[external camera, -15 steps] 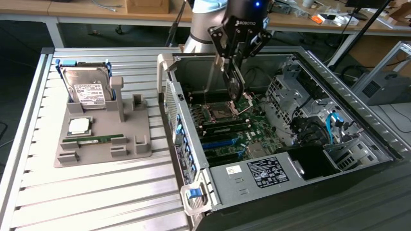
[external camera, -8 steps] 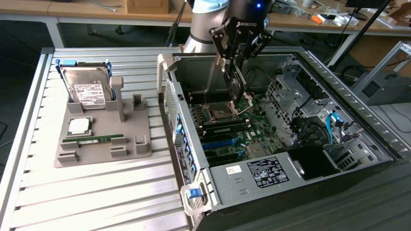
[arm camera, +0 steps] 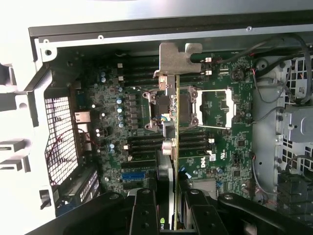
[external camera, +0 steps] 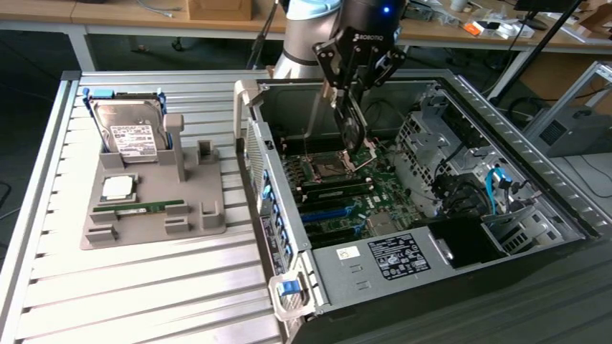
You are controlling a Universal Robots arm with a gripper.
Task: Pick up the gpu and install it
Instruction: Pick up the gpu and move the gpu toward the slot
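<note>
My gripper (external camera: 352, 84) hangs over the open computer case (external camera: 287, 236), shut on the gpu (external camera: 352, 125). The card is a thin green board held on edge and pointing down toward the motherboard (external camera: 330, 204). It hovers above the CPU socket area without touching the board. In the wrist view the gpu (arm camera: 176, 127) shows edge-on, its silver bracket (arm camera: 179, 58) at the far end. My black fingers (arm camera: 145, 210) clamp it from both sides, the gripper (arm camera: 172, 200) centred on the card's near end. Blue and black expansion slots (arm camera: 133, 174) lie beside the card's line.
A grey holder tray (external camera: 143, 229) stands at the exterior view's left with a hard drive (external camera: 129, 129), a CPU chip (external camera: 117, 188) and a RAM stick (external camera: 142, 206). Inside the case are a drive cage (external camera: 431, 143), cables (external camera: 497, 190) and a power supply (external camera: 402, 254).
</note>
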